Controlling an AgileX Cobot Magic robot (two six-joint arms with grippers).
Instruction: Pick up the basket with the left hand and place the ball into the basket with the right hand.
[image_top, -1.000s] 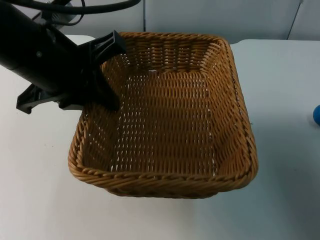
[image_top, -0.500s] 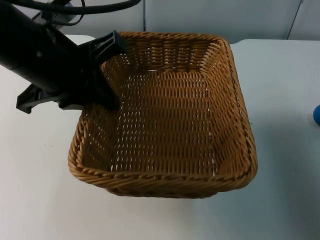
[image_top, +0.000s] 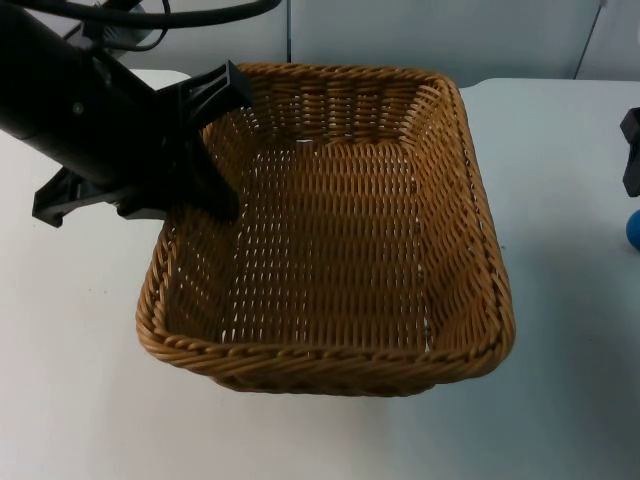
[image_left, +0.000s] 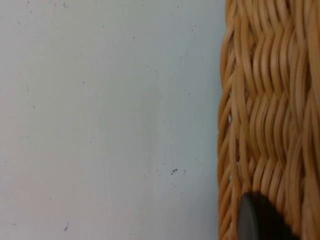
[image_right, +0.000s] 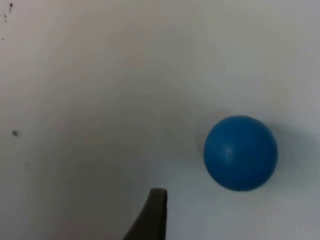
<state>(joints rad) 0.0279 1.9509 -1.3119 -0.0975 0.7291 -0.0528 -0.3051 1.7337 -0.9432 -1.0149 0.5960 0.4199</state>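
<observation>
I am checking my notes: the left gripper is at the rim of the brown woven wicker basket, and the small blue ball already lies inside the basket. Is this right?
One thing is wrong. The small blue ball lies on the white table top, outside the brown woven wicker basket, as the right wrist view shows; the top view has it at the right edge. The left gripper is at the basket's rim.

The left arm (image_top: 70, 110) is a thick matte-black tube that widens into a blocky black gripper mount with flat angular plates. The left gripper (image_top: 215, 150) has flat black fingers; one fingertip (image_left: 255, 220) is rounded and dark grey. The right gripper's (image_top: 632, 150) housing is black and angular, and its fingertip (image_right: 152, 215) is a slim, tapered dark grey blade.
</observation>
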